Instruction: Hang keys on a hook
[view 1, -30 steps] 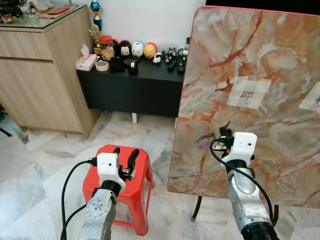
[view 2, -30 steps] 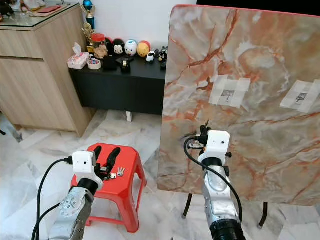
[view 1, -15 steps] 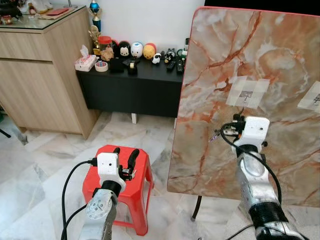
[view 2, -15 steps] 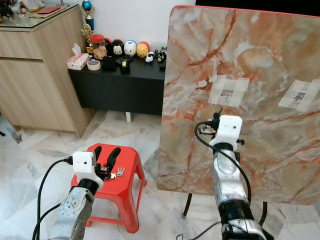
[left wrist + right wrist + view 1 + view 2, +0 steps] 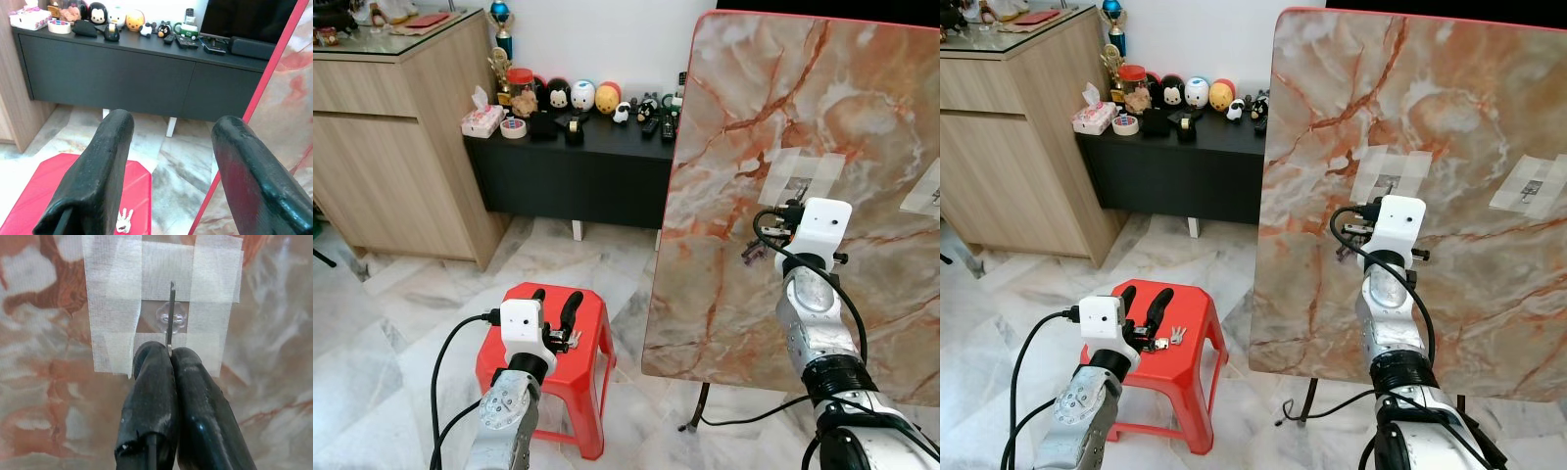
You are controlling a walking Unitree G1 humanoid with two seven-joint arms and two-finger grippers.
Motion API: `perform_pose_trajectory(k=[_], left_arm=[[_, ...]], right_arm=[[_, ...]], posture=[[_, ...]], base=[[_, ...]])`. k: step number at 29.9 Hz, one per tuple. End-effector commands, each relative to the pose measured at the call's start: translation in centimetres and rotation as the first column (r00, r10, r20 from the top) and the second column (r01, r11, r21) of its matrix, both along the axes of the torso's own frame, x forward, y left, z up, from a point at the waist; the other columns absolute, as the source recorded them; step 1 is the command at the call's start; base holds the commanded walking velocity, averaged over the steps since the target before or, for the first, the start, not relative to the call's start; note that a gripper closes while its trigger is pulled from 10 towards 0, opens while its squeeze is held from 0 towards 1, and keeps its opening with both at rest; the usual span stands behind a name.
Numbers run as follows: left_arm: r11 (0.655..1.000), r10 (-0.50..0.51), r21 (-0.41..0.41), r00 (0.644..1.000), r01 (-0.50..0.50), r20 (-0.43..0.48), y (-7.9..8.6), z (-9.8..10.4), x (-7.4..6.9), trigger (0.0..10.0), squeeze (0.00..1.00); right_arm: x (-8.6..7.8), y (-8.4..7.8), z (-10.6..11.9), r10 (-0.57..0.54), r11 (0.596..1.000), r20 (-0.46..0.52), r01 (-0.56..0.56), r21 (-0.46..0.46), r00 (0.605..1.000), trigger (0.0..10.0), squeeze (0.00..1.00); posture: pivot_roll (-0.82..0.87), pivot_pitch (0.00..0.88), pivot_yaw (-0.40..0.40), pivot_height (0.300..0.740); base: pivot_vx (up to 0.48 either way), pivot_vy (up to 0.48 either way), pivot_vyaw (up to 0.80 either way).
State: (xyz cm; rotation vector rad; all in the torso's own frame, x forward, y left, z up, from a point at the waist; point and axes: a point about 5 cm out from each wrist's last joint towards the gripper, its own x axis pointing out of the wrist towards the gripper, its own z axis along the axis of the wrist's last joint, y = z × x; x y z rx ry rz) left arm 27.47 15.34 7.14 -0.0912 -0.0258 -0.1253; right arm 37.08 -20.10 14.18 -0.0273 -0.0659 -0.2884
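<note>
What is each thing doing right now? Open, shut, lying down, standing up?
right hand: shut on a thin metal key ring, raised at the taped hook
hook: clear, taped to the board, nothing hanging on it yet
left hand: open, above the stool
keys: lying flat on the stool
red stool: upright
marble board: standing on edge

A thin metal key ring (image 5: 170, 316) stood edge-on before a clear plastic hook (image 5: 171, 318) taped to the upright marble-patterned board (image 5: 1332, 284). Small silver keys (image 5: 1169, 340) lay flat on the red plastic stool (image 5: 1197, 323).
</note>
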Motion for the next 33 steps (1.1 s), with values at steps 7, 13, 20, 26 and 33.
perform_pose_trajectory(k=[7, 13, 20, 26, 33], left_arm=[[1.000, -0.001, 0.017, 1.000, 0.001, 0.009, 0.1, 0.4, 0.2, 10.0, 0.00], [1.000, 0.000, 0.015, 1.000, 0.000, 0.009, 0.1, 0.4, 0.2, 10.0, 0.00], [1.000, -0.003, 0.016, 1.000, 0.003, 0.010, 0.2, 0.4, 0.2, 10.0, 0.00], [1.000, -0.002, 0.018, 1.000, 0.002, 0.010, 0.2, 0.4, 0.2, 10.0, 0.00], [1.000, -0.004, 0.018, 1.000, 0.004, 0.012, 0.1, 0.5, 0.2, 10.0, 0.00]], right_arm=[[0.7, 0.2, 1.0, -0.013, 1.000, 0.023, 0.013, 0.001, 1.000, 10.0, 0.00], [0.9, 0.0, 1.3, -0.022, 1.000, 0.037, 0.021, 0.009, 0.999, 10.0, 0.00], [1.1, -0.2, 1.9, -0.032, 0.999, 0.052, 0.032, 0.009, 0.998, 10.0, 0.00], [1.1, -0.1, 1.9, -0.035, 0.999, 0.060, 0.034, 0.013, 0.998, 10.0, 0.00], [1.2, -0.3, 2.0, -0.043, 0.999, 0.060, 0.043, 0.016, 0.997, 10.0, 0.00]], posture=[[0.04, 0.000, -0.062, 0.740], [0.05, 0.000, -0.061, 0.740], [0.05, 0.000, -0.059, 0.740], [0.05, 0.000, -0.057, 0.740], [0.05, 0.000, -0.055, 0.740]], base=[[0.000, 0.000, 0.00], [0.000, 0.000, 0.00], [0.000, 0.000, 0.00], [0.000, 0.000, 0.00], [0.000, 0.000, 0.00]])
